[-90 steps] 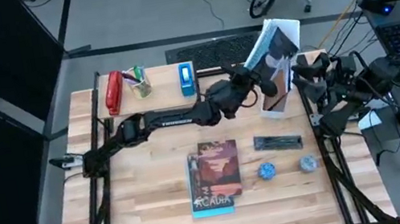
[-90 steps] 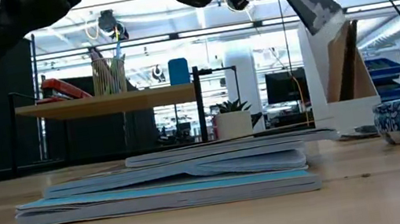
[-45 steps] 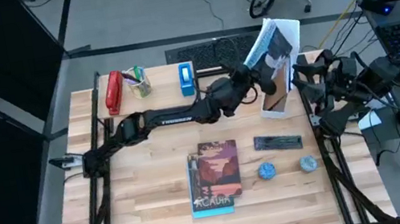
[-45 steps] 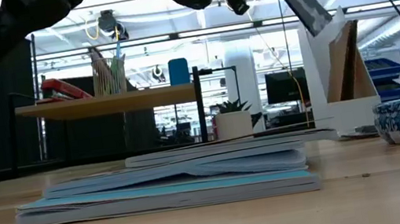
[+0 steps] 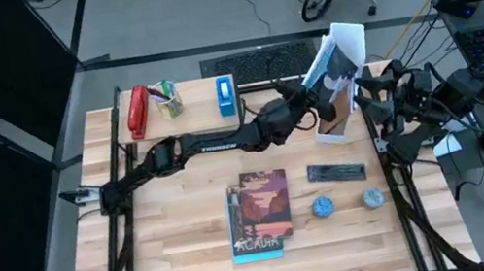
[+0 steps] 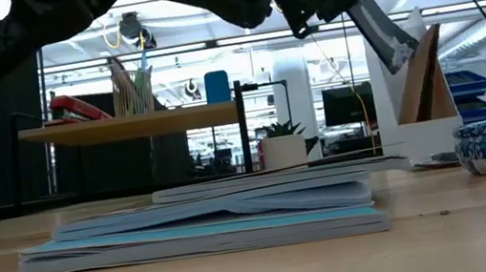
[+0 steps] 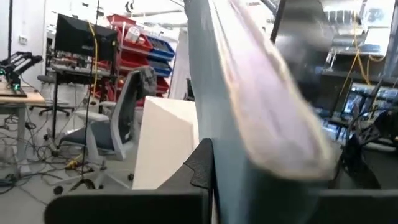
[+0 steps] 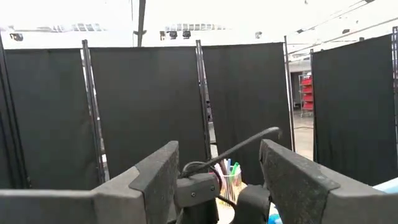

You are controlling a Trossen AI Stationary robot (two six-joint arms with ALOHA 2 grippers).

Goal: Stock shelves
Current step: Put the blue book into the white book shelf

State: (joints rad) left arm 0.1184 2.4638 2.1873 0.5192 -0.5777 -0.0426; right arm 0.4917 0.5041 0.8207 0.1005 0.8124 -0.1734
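A white magazine [image 5: 336, 59] with a dark cover picture hangs over the white file holder [image 5: 331, 126] at the table's far right, with my left gripper [image 5: 313, 102] shut on it. In the low view the magazine [image 6: 381, 26] slants down toward the file holder [image 6: 391, 104], which has a brown board in it. The low wooden shelf [image 5: 191, 98] at the far left carries a red stapler, a pen cup and a blue dispenser. My right gripper [image 8: 217, 180] waits open at the table's right edge, with nothing between its fingers. My left gripper pinches the magazine's upper end [image 7: 239, 180] between its two fingers, coming from the table's left and slanting down. The magazine runs on past the fingers, tilted, lifted clear of the table. Its lower end [image 6: 398, 61] is at the holder's open top; whether it touches, I cannot tell.
Three stacked books [image 5: 260, 213] lie mid-table. To their right lie a black flat case [image 5: 335, 172] and two small blue patterned bowls [image 5: 322, 206] [image 5: 372, 197]. The left arm stretches across the table's far half.
My left gripper has carried the magazine a little toward the table's right edge and down toward the file holder. The magazine keeps its slant and now sits lower against the holder's top.
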